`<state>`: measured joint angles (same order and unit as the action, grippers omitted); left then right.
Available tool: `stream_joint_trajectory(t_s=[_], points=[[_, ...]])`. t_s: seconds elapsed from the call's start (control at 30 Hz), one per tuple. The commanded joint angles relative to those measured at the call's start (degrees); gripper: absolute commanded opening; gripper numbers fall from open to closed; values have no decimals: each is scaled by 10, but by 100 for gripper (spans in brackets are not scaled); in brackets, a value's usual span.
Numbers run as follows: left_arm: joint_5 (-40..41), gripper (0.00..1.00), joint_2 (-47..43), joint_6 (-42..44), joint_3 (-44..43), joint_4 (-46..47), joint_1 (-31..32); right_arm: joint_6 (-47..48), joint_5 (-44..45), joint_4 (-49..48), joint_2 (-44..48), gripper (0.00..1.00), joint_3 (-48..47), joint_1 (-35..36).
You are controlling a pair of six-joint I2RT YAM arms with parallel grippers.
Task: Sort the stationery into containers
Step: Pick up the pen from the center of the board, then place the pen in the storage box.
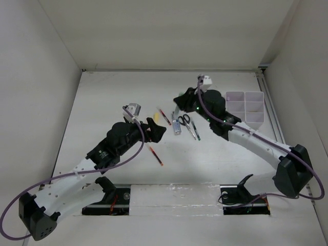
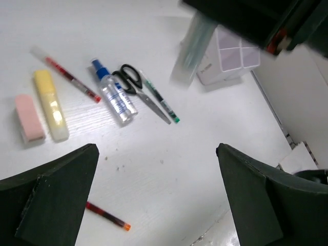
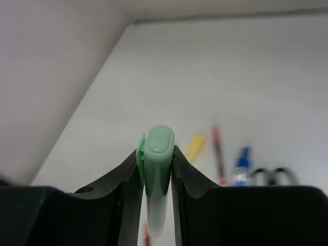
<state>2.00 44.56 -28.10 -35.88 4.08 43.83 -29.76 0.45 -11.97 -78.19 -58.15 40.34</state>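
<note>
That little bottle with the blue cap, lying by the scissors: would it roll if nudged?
Probably: the bottle looks round and lies on its side. The scissors close beside it might block a roll that way. Its clear body looks smooth, so a pinch could slip. It seems small and likely light.

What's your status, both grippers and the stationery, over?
Left gripper open, empty. Right gripper shut on green stick, held aloft. Way to organizer looks clear.

Top camera looking down from behind, far, over flat white table (image 1: 128, 92). Left wrist angling down, nearer; right wrist skimming low. All sharing black-handled metal scissors (image 1: 185, 122).
</note>
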Motion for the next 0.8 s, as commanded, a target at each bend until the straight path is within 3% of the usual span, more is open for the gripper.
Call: stream_joint_trajectory(t_s=[0.0,0.13,0.3,0.5,0.77], points=[[73,100,-18,-52,-49,-78,0,113,95,-18,30,0,-9,-89],[121,100,-18,-67,-83,-146,11,199,191,-33,19,0,-9,-167],[164,100,-18,-67,-83,-151,76,235,72,-124,7,0,25,-309],[276,100,-23,-80,-83,-186,180,242,4,-160,-30,0,19,-391],[251,100,-35,-80,-72,-174,186,230,-64,-211,-106,0,13,-449]])
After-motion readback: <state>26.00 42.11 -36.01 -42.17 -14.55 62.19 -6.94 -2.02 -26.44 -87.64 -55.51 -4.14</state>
